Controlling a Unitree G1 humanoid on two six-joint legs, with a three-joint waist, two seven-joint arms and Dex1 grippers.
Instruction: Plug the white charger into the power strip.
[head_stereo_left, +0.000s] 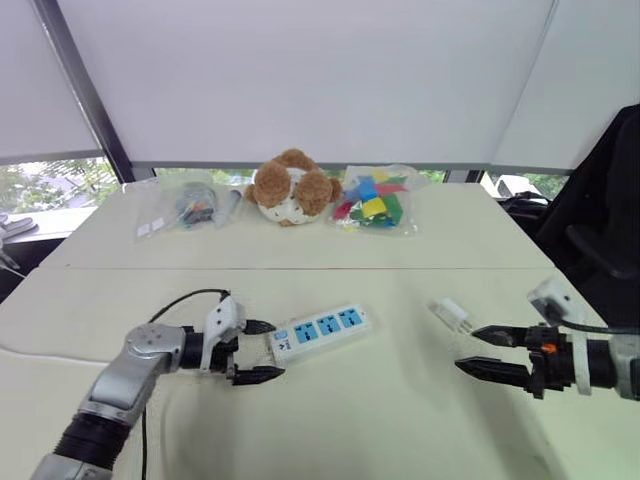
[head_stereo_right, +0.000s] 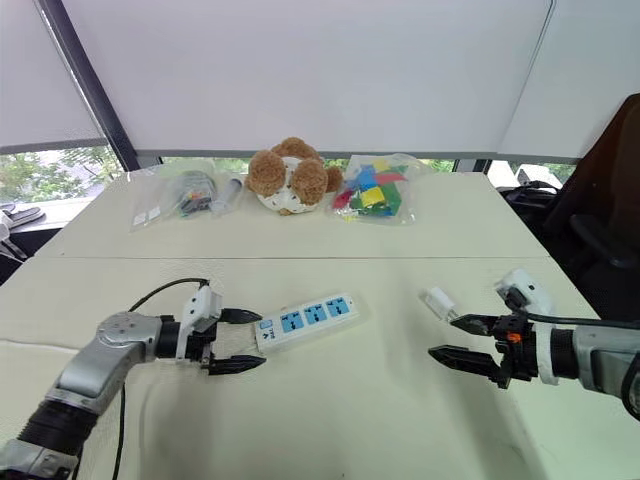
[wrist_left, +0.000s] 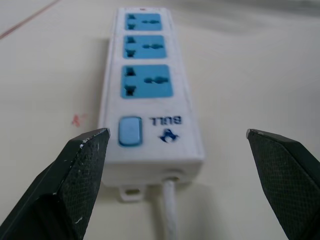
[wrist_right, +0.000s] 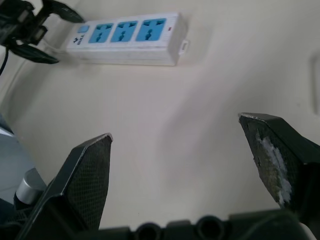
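Note:
A white power strip with three blue sockets lies flat on the table, its cord end toward my left gripper. That gripper is open, its fingers either side of the strip's switch end without touching it. The small white charger lies on the table to the right, just beyond and to the left of my right gripper. My right gripper is open with nothing between its fingers; its wrist view looks across bare table toward the strip.
At the far side of the table sit a brown and white plush toy, a clear bag of coloured blocks and a clear bag of small items. A black cable loops behind my left arm. A dark chair stands at the right.

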